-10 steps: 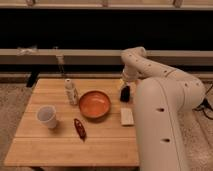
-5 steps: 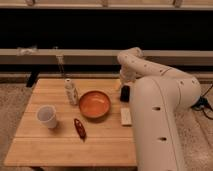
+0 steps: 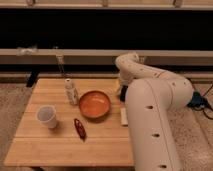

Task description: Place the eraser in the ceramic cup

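The white ceramic cup (image 3: 46, 116) stands upright on the left part of the wooden table (image 3: 55, 147). My gripper (image 3: 120, 89) is low over the table's right edge, just right of the orange bowl (image 3: 95, 104), far from the cup. The arm's big white body covers most of it. The black eraser is partly in view by the gripper.
A small white labelled bottle (image 3: 71, 92) stands left of the bowl. A dark red elongated object (image 3: 79, 128) lies in front of the bowl. A pale flat block (image 3: 123, 116) lies by the arm. A dark wall and ledge run behind the table.
The arm has come down a little, and the black eraser is still showing by the gripper.
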Motion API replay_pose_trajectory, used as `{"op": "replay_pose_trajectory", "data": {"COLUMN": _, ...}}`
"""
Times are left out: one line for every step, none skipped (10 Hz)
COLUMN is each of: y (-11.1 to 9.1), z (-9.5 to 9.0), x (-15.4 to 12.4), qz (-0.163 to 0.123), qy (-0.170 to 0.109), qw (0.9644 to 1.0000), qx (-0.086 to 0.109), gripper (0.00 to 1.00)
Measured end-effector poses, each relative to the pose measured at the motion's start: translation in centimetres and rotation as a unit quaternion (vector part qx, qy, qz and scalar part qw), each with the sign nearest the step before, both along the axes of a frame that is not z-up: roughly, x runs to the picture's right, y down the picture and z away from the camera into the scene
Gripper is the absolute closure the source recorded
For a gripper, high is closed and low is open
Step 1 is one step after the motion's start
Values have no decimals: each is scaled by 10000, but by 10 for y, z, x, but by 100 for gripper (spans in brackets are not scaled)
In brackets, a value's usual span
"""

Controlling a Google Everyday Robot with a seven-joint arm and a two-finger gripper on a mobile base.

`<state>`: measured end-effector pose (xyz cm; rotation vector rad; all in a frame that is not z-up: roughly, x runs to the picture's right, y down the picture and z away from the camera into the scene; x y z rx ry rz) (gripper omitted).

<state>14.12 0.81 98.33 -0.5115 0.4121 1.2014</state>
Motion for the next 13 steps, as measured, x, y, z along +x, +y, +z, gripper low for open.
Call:
{"op": "replay_pose_trajectory", "data": {"y": 5, "z": 11, "x": 7, "qz": 85, "qy": 61, "qw": 9999, "qx": -90, "gripper": 20}}
{"op": "replay_pose_trajectory", "data": {"y": 7, "z": 16, "x": 9, "qz": 124, "qy": 86, "qw": 9998, "qx": -126, "gripper": 20}}
{"op": "replay_pose_trajectory", "data": {"y": 6, "z": 20, "x": 11, "qz": 156, "qy": 111, "qw": 9997, "qx": -157, "gripper": 20}}
{"op": "replay_pose_trajectory", "data": {"y": 4, "z": 23, "x": 12, "qz": 191, "qy": 125, "qw": 9996, "qx": -174, "gripper": 20}}
{"op": "replay_pose_trajectory", "data": {"y": 4, "z": 25, "x": 15, "qz": 219, "qy": 141, "qw": 9995, "qx": -195, "gripper": 21}}
{"op": "replay_pose_trajectory", "data": {"y": 3, "z": 26, "x": 17, "qz": 231, "qy": 141, "qw": 9994, "qx": -195, "gripper": 26}}
{"op": "replay_pose_trajectory", "data": {"y": 4, "z": 25, "x": 17, "qz": 224, "qy": 137, "qw": 9995, "qx": -201, "gripper": 36}}
{"op": "replay_pose_trajectory", "data": {"y": 3, "z": 24, "x": 15, "qz": 218, "qy": 124, "qw": 9995, "qx": -201, "gripper": 48}}
{"op": "replay_pose_trajectory", "data": {"y": 3, "z": 24, "x": 14, "qz": 222, "qy": 115, "qw": 9995, "qx": -203, "gripper": 56}}
{"op": "replay_pose_trajectory", "data": {"y": 2, "z": 23, "x": 14, "qz": 216, "qy": 117, "qw": 9995, "qx": -201, "gripper": 64}}
{"op": "replay_pose_trajectory", "data": {"y": 1, "z": 21, "x": 13, "qz": 205, "qy": 106, "qw": 9995, "qx": -199, "gripper": 78}}
{"op": "replay_pose_trajectory", "data": {"y": 1, "z": 20, "x": 12, "qz": 196, "qy": 92, "qw": 9996, "qx": -206, "gripper": 86}}
{"op": "replay_pose_trajectory", "data": {"y": -1, "z": 17, "x": 11, "qz": 185, "qy": 69, "qw": 9996, "qx": -204, "gripper": 95}}
